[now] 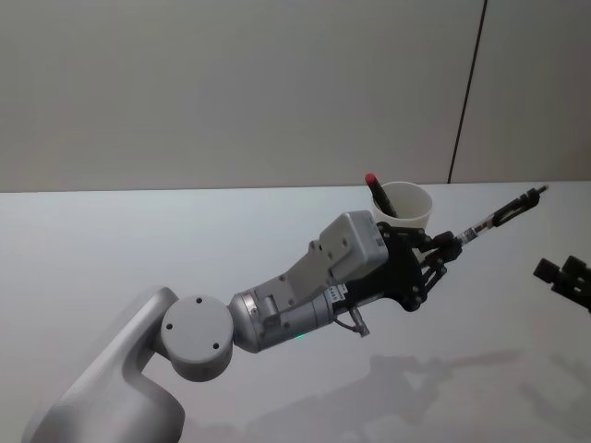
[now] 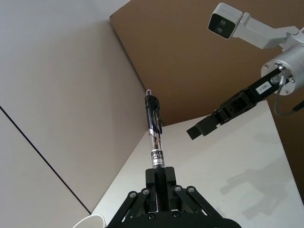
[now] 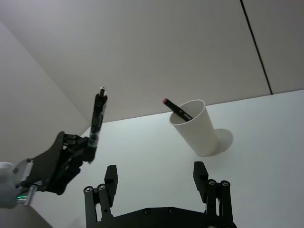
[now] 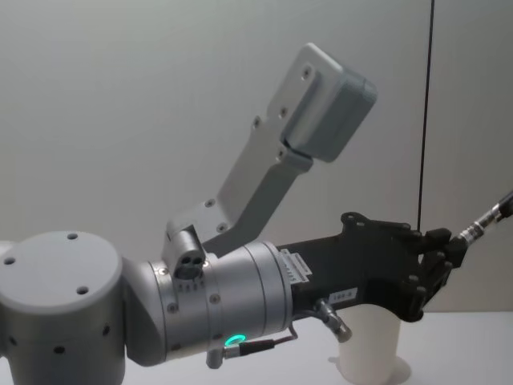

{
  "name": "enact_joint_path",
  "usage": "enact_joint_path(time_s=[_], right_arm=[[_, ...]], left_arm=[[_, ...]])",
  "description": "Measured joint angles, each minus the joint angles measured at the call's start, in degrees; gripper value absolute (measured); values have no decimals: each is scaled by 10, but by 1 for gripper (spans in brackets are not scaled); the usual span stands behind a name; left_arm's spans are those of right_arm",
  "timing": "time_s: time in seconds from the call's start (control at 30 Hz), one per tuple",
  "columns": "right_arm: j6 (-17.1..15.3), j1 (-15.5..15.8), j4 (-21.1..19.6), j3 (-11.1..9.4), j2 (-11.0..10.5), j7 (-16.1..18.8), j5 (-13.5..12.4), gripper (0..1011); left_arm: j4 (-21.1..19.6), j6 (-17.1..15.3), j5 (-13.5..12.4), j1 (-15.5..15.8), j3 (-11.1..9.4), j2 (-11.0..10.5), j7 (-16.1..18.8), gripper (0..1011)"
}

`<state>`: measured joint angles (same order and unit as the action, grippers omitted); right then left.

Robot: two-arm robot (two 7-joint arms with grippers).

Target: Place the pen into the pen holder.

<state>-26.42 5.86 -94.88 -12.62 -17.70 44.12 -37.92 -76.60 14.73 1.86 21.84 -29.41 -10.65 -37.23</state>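
Clamping the clear-barrelled pen [image 2: 155, 137] by its lower end, the left gripper [image 1: 451, 245] hangs just beside the white cup [image 1: 416, 210], with the pen jutting away from it. A red-tipped pen [image 1: 381, 196] leans inside the cup. Swinging round carelessly could tip the cup or loosen this end-grip. Farther out, the right gripper [image 3: 156, 172] hangs with its fingers apart.

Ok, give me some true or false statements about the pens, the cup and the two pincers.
1. The left pincer grips a clear-barrelled pen. True.
2. The paper cup lies tipped on its side. False: it stands upright on the table.
3. A red-tipped pen leans inside the cup. True.
4. The right pincer is shut on a pen. False: it is open and holds nothing.
5. The clear-barrelled pen already rests in the cup. False: it is held in the air, apart from the cup.
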Motion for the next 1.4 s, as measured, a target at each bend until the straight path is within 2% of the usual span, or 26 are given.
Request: enact_joint_path(time_s=[0.33,0.37,0.53,1.1,1.4], right_arm=[[-28,15,-22,4,8,-8,-57,1001],[-28,15,-22,4,8,-8,-57,1001],[-36,19,-36,10,15,-30,-84,1001],[-35,15,-65,33,35,-105,-132,1001],[-30,10,-74,45,40,-129,-149,1001]], left_arm=[[0,0,0,0,0,0,0,131],[0,0,0,0,0,0,0,131],[0,0,0,0,0,0,0,131],[0,0,0,0,0,0,0,131],[0,0,0,0,0,0,0,131]])
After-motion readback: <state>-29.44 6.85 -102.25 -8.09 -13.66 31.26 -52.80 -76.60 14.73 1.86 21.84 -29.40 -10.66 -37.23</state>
